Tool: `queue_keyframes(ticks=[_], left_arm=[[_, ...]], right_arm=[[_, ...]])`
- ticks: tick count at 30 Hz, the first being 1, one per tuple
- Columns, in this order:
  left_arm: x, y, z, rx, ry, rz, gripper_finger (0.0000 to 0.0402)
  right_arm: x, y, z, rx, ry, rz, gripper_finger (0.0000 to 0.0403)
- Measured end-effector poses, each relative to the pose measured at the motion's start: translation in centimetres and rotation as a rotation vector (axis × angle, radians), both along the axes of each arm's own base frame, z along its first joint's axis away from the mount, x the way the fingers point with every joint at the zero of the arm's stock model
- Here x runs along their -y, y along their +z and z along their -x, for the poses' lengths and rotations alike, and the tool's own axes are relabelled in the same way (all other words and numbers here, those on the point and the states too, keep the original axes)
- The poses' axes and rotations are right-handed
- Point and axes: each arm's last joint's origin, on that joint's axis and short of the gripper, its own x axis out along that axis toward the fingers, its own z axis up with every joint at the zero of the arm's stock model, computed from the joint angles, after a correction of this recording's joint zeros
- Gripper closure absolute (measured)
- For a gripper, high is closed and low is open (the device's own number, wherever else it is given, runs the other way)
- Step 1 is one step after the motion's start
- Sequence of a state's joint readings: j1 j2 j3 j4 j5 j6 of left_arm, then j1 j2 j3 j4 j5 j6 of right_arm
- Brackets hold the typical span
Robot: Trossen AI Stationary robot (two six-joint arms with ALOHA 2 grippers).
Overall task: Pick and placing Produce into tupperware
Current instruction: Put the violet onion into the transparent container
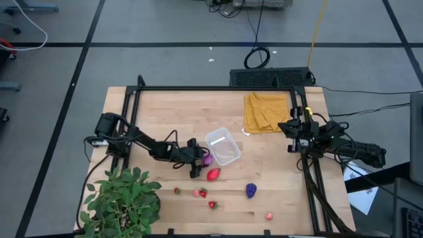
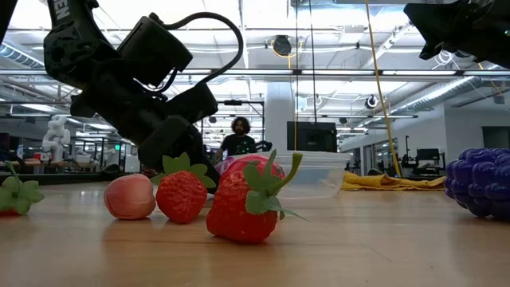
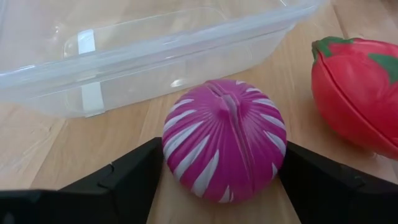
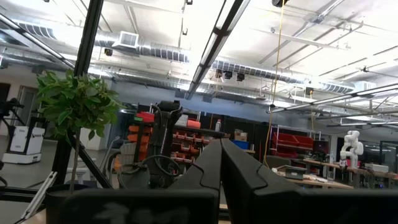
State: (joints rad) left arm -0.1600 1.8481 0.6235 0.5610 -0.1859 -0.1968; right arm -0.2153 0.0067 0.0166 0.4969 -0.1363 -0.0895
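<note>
Left tool gripping striped magenta fruit beside tupperware, right tool closed.

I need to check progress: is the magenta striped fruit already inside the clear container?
No, the magenta striped fruit sits on the table between the left gripper fingers, outside the container.

tupperware: mid-table, cloth behind-right
spiky fruit: just beside tupperware (between left gripper fingers)
grapes: front-right
plant: front-left corner
</note>
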Motion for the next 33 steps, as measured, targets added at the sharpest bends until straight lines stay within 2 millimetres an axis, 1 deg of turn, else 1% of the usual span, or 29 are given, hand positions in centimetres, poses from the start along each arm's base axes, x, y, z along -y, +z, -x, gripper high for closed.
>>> queue_keyframes(ticks=[14, 17, 22, 24, 26, 31, 33], left_arm=[[-0.05, 0.18, -0.14, 0.025, 0.014, 0.006, 0.0093], [-0.04, 0.26, -0.18, 0.031, 0.014, 0.007, 0.0111], [-0.04, 0.3, -0.2, 0.035, 0.014, 0.008, 0.0156], [-0.04, 0.32, -0.22, 0.036, 0.016, 0.011, 0.0166], [-0.03, 0.32, -0.23, 0.037, 0.019, 0.016, 0.0166], [0.06, 0.32, -0.21, 0.037, 0.019, 0.021, 0.0143], [0.22, 0.33, -0.19, 0.037, 0.015, 0.021, 0.0141]], right_arm=[[-0.01, 0.0, 0.0, 0.0, 0.001, 0.0, 0.0403], [-0.01, 0.0, 0.0, 0.0, 0.001, 0.0, 0.0403], [-0.01, 0.0, 0.0, 0.0, 0.001, -0.001, 0.0403], [-0.01, 0.0, 0.0, 0.0, 0.003, -0.003, 0.0403], [-0.01, 0.0, 0.0, 0.001, 0.009, -0.015, 0.0403], [-0.01, 0.0, 0.0, 0.001, 0.013, -0.022, 0.0403], [-0.01, 0.0, 0.0, 0.001, 0.013, -0.022, 0.0403]])
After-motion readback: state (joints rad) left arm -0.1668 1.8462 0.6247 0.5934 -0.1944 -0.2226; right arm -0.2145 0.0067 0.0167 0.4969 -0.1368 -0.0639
